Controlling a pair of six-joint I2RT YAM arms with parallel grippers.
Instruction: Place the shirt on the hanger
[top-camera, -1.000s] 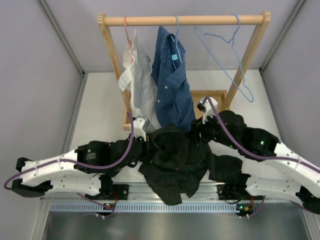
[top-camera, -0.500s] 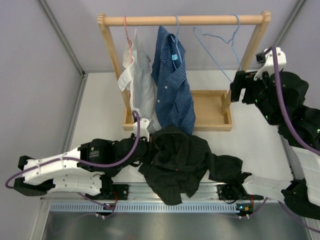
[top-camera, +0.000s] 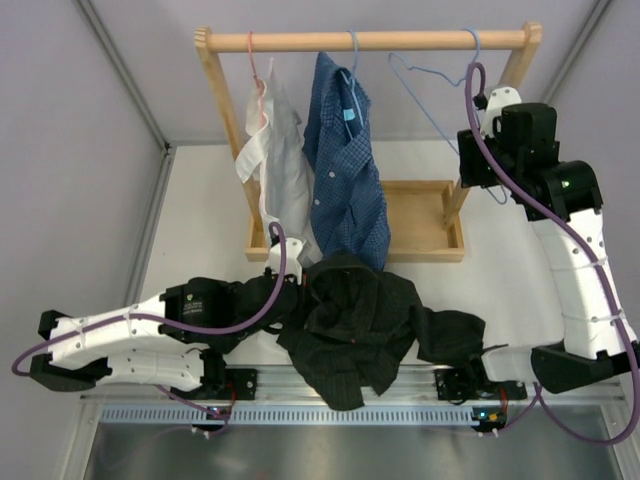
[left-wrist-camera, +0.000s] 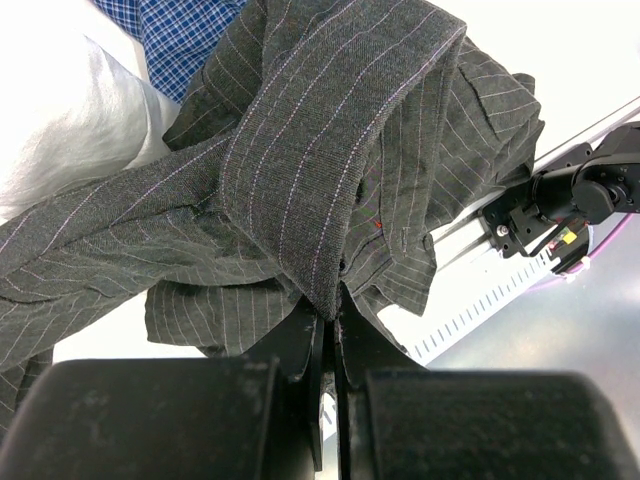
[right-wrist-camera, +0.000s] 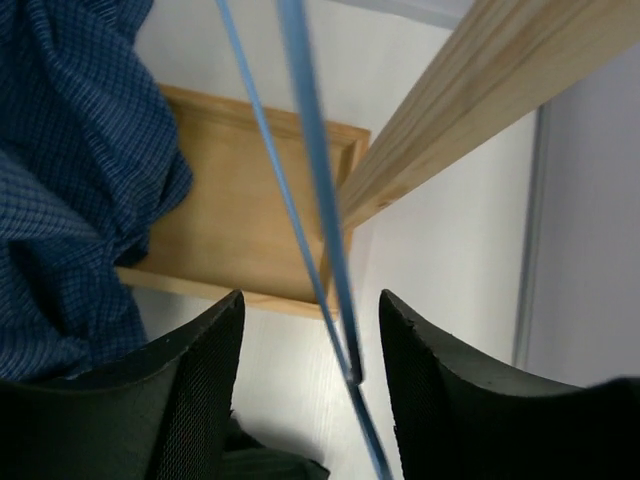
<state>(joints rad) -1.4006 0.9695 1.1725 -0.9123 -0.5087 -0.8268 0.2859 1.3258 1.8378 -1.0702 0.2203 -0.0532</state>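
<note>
Right claw (right-wrist-camera: 310, 300), swung in since 0.5 seconds ago, gapes around the hanger (right-wrist-camera: 322, 200) wire toward the worktop's (top-camera: 200, 220) far-right corner; left claw (left-wrist-camera: 330, 305) stays clamped on the shirt (top-camera: 360, 320), above the worktop's middle.

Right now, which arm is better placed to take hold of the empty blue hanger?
The right. The right fingers are open on either side of the hanger wire, which hangs on the rail. The left fingers are shut on the shirt, well above the middle of the table.
</note>
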